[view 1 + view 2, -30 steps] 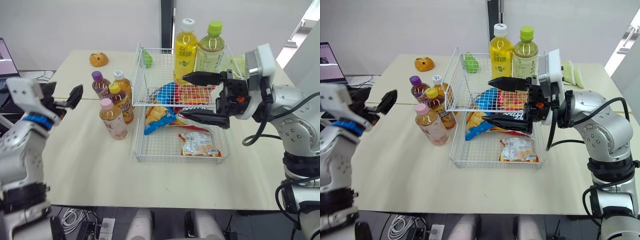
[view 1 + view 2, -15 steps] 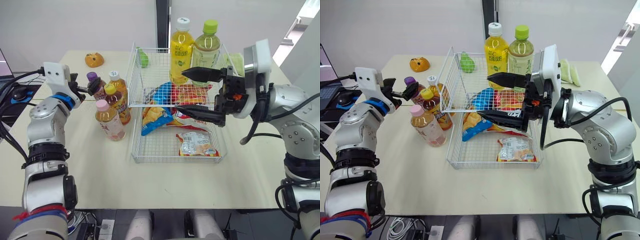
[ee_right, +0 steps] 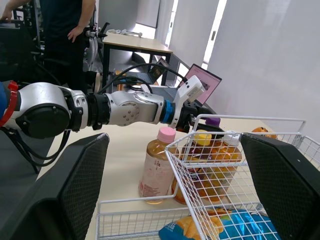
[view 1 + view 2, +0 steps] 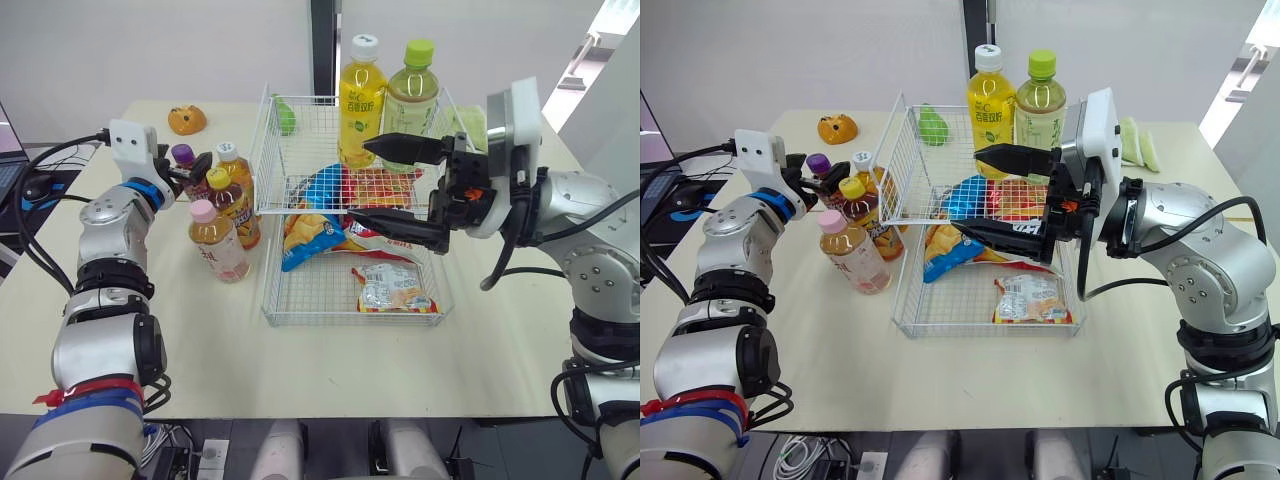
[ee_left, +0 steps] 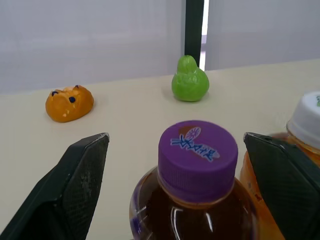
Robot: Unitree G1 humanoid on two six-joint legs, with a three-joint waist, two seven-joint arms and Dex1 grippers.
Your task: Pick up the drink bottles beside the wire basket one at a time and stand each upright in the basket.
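Four drink bottles stand upright, caps up and long axes vertical, in a tight cluster on the table just left of the wire basket; the pink-capped bottle is nearest, the yellow-capped bottle and white-capped bottle sit closest to the basket wall, and the purple-capped bottle is far left; the left gripper is spread open with one finger on each side of the purple cap, touching neither side; the right gripper hangs over the basket above the snack packets, fingers wide apart and holding nothing.
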